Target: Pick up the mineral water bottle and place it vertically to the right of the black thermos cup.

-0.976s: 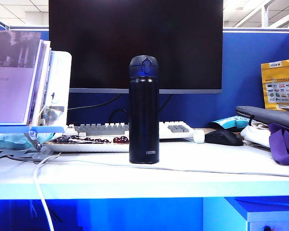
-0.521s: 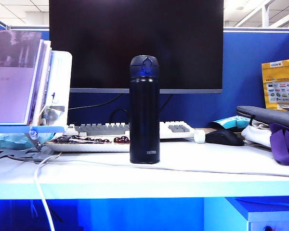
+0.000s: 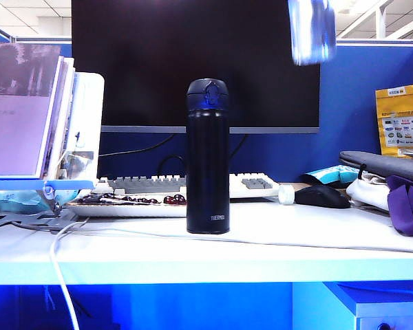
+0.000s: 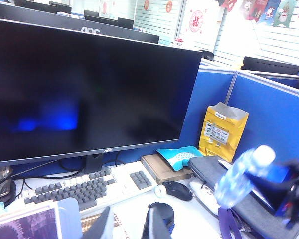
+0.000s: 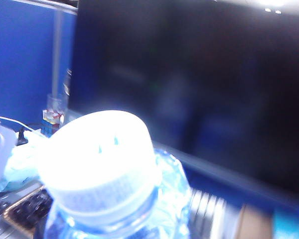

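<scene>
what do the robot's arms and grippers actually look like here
Little shows. The right gripper, seen in the left wrist view by the mineral water bottle, is dark, blackish and angular with a blue sheen. It is blurred, with no cables or markings legible. Of the left gripper, only the two jaws show, blurred and grey, close to its camera. No arm shows in the exterior view.

Black thermos cup (image 3: 207,157): 1. Mineral water bottle (image 3: 311,31): 1, white cap. Monitor (image 3: 193,62): 1 on this desk. Keyboard (image 3: 251,184): 1. Computer mouse (image 3: 320,196): 1. Yellow paper bag (image 3: 401,120): 1. Purple cloth (image 3: 406,203): 1. Grey pouch (image 3: 382,165): 1. Books in stand (image 3: 34,117): several, count unclear.
</scene>
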`<state>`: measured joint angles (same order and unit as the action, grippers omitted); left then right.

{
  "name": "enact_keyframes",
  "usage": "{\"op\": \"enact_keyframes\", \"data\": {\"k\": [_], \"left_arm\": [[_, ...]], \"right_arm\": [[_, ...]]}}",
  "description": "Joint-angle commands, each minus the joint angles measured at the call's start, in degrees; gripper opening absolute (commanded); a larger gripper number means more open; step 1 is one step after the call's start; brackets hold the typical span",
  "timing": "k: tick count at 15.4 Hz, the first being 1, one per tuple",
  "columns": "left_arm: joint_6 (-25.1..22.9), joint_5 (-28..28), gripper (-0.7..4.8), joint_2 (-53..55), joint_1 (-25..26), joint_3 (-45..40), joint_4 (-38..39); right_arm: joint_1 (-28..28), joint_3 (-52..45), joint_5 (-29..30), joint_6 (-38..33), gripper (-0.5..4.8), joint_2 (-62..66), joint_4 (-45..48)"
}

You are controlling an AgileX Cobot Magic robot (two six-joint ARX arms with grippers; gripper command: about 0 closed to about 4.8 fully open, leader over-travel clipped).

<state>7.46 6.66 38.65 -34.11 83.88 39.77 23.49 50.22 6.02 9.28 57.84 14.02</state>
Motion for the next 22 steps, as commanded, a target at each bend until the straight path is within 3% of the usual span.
{"op": "enact_keyframes", "data": {"k": [1, 6, 22], "left_arm": [[-0.13, -0.04, 1.11, -0.02, 0.07, 0.13, -0.39], [-0.15, -0.04, 1.11, -0.02, 0.07, 0.13, -0.39], [-0.15, -0.02, 1.11, -0.02, 0.07, 0.13, -0.37]], "right_arm": [[-1.01, -2.21, 0.44, -5.81, 1.97, 2.49, 9.92], [-1.38, -2.19, 2.91, -11.45, 1.97, 13.46, 18.58], [-1.55, -2.14, 6.56, -18.12, 1.97, 38.01, 27.69]]}}
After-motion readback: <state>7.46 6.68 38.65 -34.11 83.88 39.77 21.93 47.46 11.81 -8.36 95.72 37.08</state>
